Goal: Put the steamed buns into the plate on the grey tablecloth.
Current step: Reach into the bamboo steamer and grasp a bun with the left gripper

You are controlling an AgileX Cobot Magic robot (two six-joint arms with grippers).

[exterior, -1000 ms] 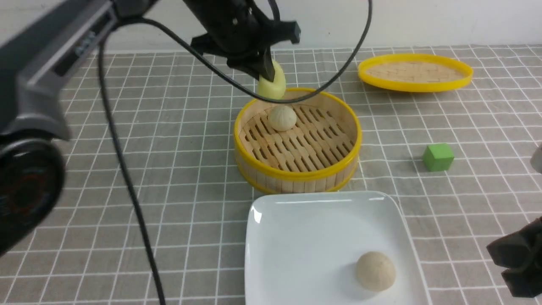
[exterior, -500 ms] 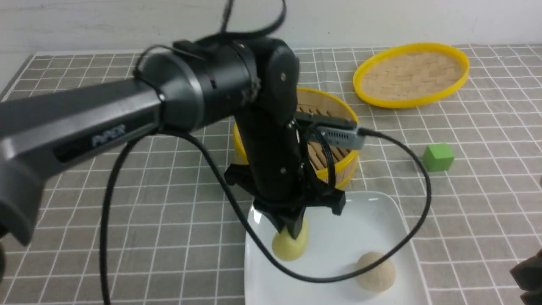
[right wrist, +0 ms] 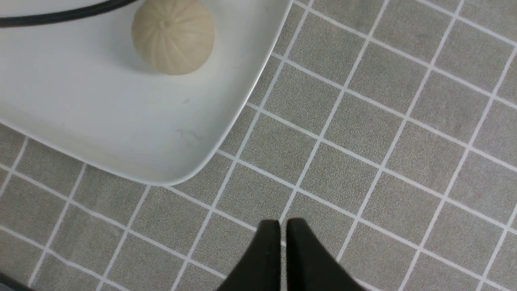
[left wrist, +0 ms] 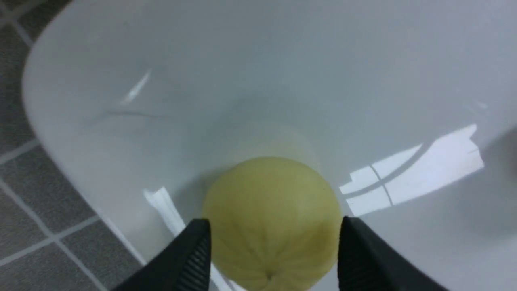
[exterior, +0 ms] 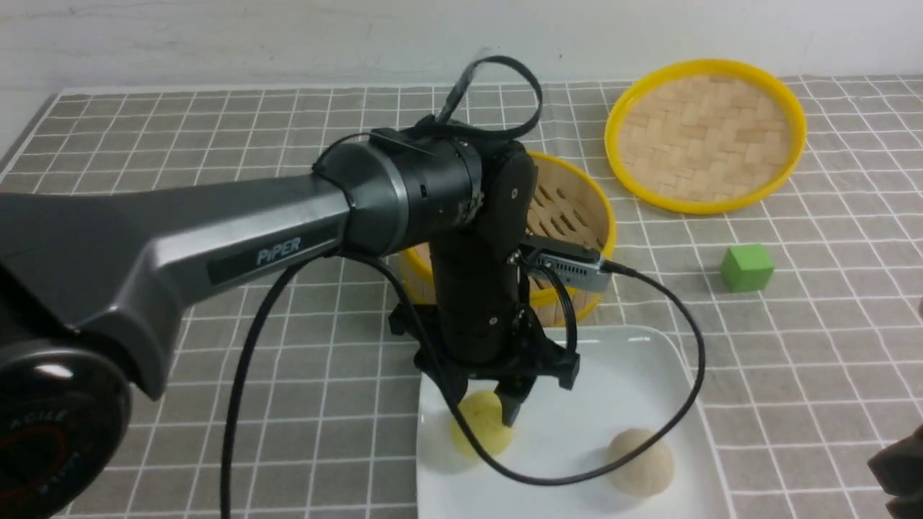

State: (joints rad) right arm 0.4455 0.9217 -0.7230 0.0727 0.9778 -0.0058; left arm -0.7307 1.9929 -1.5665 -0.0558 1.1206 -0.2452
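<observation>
The pale yellow steamed bun [exterior: 482,432] is probably light, soft and springy, and a hard squeeze would crush its dome. It is best held across its widest girth, low on the flanks, with only gentle pressure. Its smooth skin could also let it slide on the glossy glaze under a sideways nudge.

It is a small round dome, matte, with faint pleat lines running to a little navel on top. It rests on the white square plate [exterior: 620,375], in the plate's left part. The plate lies on the grey checked tablecloth [exterior: 324,404].

The left gripper [left wrist: 274,224] hangs straight down over the bun with its jaws spread. They flank the bun on 2 sides at about its own width, and the bun looks round and unsqueezed. The wrist view does not settle whether the pads brush its skin.

A beige steamed bun [exterior: 640,461], ribbed in the same way, sits on the same plate to the right, well apart from the yellow 1. Only these 2 buns show, because the left arm hides most of the bamboo steamer [exterior: 604,216] behind it.

The right gripper [right wrist: 282,238] hovers over bare cloth just off the plate's corner, its jaws pressed together on nothing.
</observation>
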